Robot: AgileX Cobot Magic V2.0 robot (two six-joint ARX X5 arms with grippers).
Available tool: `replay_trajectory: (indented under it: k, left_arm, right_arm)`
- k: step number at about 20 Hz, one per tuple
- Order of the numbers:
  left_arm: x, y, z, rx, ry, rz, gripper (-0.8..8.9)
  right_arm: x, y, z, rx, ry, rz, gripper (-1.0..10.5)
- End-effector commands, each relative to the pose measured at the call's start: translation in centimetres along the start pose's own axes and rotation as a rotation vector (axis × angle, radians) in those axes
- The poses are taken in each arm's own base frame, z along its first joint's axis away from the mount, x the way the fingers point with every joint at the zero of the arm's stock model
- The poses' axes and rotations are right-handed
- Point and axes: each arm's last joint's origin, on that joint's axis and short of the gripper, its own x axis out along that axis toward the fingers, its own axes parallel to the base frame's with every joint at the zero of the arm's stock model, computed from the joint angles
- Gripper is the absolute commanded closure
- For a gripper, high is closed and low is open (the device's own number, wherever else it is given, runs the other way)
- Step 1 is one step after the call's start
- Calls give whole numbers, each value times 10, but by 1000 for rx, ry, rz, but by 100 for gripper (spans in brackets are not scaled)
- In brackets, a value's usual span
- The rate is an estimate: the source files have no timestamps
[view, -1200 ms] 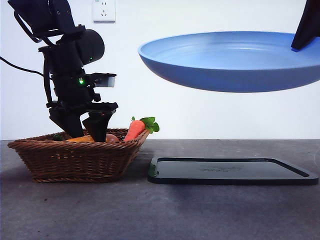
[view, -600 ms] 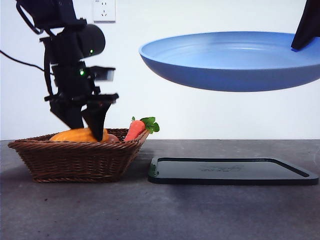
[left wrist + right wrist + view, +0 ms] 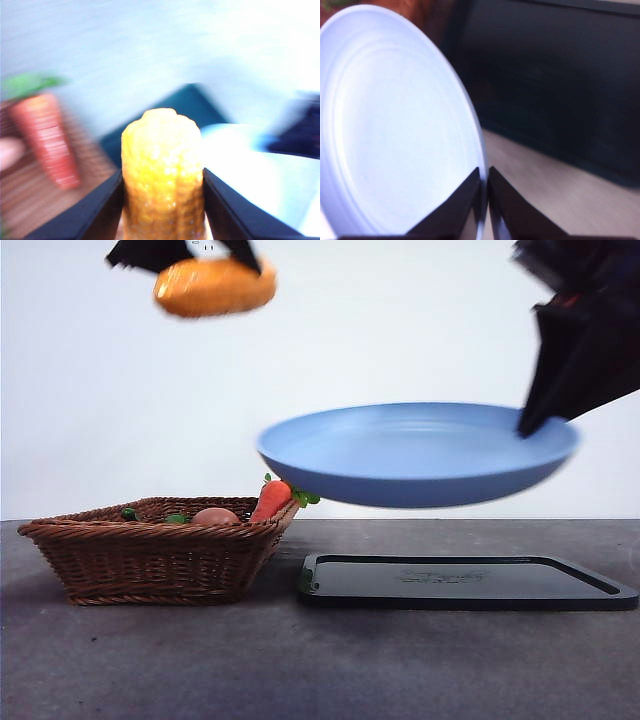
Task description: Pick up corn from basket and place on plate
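Note:
High at the top left of the front view, my left gripper [image 3: 200,255] is shut on the orange-yellow corn [image 3: 214,287], well above the brown wicker basket [image 3: 150,560]. In the left wrist view the corn [image 3: 162,172] fills the gap between both black jaws. My right gripper [image 3: 535,420] is shut on the rim of the light-blue plate [image 3: 415,455] and holds it in the air over the tray. The right wrist view has the plate [image 3: 395,125] pinched at its edge by my right gripper [image 3: 484,200].
A carrot [image 3: 272,498], a pale-orange ball [image 3: 215,516] and green bits lie in the basket. The flat black tray [image 3: 465,582] rests on the grey table to the basket's right, under the plate.
The left gripper has lifted the corn out of the basket, up to the top of the view. The right gripper has lowered the plate and shifted it a little left.

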Motion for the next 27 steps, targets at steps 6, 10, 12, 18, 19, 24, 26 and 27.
replay_trajectory:
  k: [6, 10, 12, 18, 19, 24, 26, 27]
  left_arm:
    - [73, -46, -11, 134, 155, -165, 611]
    - [114, -53, -26, 182, 254, -189, 610]
    - [127, -54, -32, 195, 289, -200, 605]
    - [142, -57, -39, 260, 327, -142, 525]
    - [142, -58, -39, 265, 328, -144, 525]
    - [142, -58, -40, 255, 336, -144, 483]
    - [140, -58, -41, 244, 348, -142, 483]
    - [138, -58, -41, 240, 356, -142, 483]
  right_arm:
    - [17, -3, 13, 117, -16, 96, 945]
    - [16, -5, 11, 129, 1, 88, 945]
    - [16, -5, 11, 131, 7, 87, 945]
    - [16, -5, 11, 132, 9, 87, 945]
    - [16, -5, 10, 132, 10, 86, 945]
    - [16, -5, 10, 131, 12, 85, 945]
    - [16, -5, 10, 132, 12, 84, 945]
    - [16, -6, 10, 132, 12, 81, 945]
